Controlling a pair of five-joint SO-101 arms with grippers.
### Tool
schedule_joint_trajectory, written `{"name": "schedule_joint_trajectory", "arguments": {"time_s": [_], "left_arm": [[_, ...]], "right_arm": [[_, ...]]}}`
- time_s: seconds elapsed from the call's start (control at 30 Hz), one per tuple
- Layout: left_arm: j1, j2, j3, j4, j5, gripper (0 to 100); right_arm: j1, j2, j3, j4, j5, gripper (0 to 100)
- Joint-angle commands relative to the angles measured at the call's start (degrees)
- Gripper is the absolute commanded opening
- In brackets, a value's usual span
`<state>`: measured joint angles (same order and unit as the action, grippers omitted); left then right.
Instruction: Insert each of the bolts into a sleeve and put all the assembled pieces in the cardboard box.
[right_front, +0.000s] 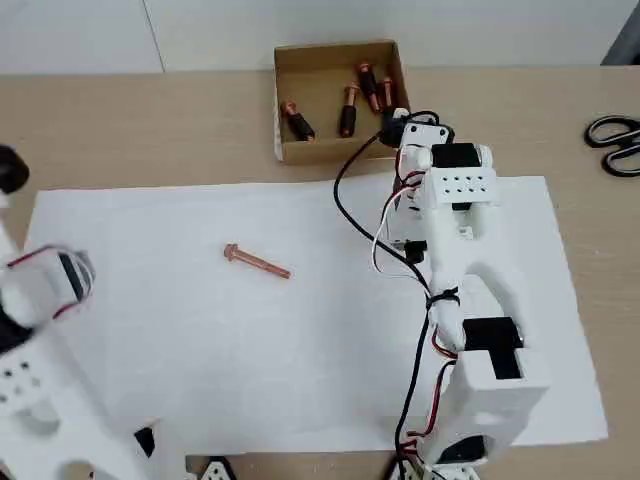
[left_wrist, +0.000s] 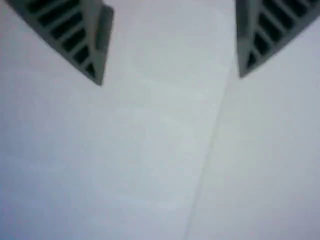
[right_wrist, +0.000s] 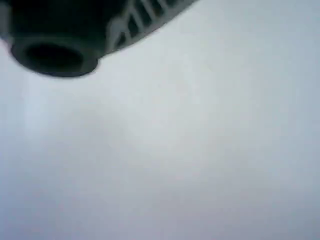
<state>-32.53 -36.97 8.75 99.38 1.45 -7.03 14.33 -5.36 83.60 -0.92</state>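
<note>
One sleeve (black) in right hand

No words, numbers or signs are showing clearly enough to read. Nothing readable is standing on the cardboard box or on the white paper sheet.

There is one box with four bolts in sleeves inside it. One bare bolt lies on one sheet of paper. There are also one black sleeve, one pair of scissors and two arms.
</note>
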Motion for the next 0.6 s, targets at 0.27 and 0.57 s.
{"name": "schedule_joint_trajectory", "arguments": {"time_s": [0.27,0.57], "left_arm": [[19.52,22.68,-14.64,1.05,6.86,17],[28.57,34.64,-16.31,1.05,6.86,17]], "right_arm": [[0.66,-0.57,-3.34,-1.01,0.09,0.7],[0.22,-1.01,-3.43,-1.19,0.18,0.7]]}}
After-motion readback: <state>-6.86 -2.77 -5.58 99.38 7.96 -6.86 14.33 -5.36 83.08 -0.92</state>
